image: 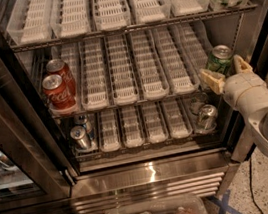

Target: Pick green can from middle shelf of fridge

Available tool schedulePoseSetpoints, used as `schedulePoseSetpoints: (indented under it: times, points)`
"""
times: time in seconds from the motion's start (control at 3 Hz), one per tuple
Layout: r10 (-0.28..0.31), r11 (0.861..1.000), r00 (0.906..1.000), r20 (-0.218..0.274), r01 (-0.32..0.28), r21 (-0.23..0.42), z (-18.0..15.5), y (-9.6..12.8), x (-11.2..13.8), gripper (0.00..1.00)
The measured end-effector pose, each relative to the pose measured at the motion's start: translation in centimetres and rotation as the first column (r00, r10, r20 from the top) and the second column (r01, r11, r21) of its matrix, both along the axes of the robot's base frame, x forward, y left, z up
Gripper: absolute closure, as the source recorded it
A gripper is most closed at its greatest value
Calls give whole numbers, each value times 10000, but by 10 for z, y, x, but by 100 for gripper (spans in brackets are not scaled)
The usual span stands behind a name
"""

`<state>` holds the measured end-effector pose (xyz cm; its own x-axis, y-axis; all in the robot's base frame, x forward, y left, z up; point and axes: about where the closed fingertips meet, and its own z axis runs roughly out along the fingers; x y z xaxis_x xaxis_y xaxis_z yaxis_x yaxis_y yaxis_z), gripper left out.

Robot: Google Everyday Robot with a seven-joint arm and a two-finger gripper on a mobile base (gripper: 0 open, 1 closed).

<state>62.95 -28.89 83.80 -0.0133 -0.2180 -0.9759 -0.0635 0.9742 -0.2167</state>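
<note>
A green, silver-topped can (219, 60) is seen at the white, tan-tipped gripper (227, 71); red cans (55, 91) are set well left of it, on white slotted lanes (121, 75).

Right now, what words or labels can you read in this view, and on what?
"Coca-Cola": white script on the front red can, left end of the middle shelf.
Green can, at the pincer on that shelf's right end: markings too blurred to read.
Silver cans below and the items in the floor bin: nothing readable.
</note>
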Motion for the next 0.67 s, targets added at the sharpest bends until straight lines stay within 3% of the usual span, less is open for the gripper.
schedulePoseSetpoints:
  times: [0.67]
  points:
    - [84, 9995, 10000, -35, -83, 300, -1, 4, 8, 32]
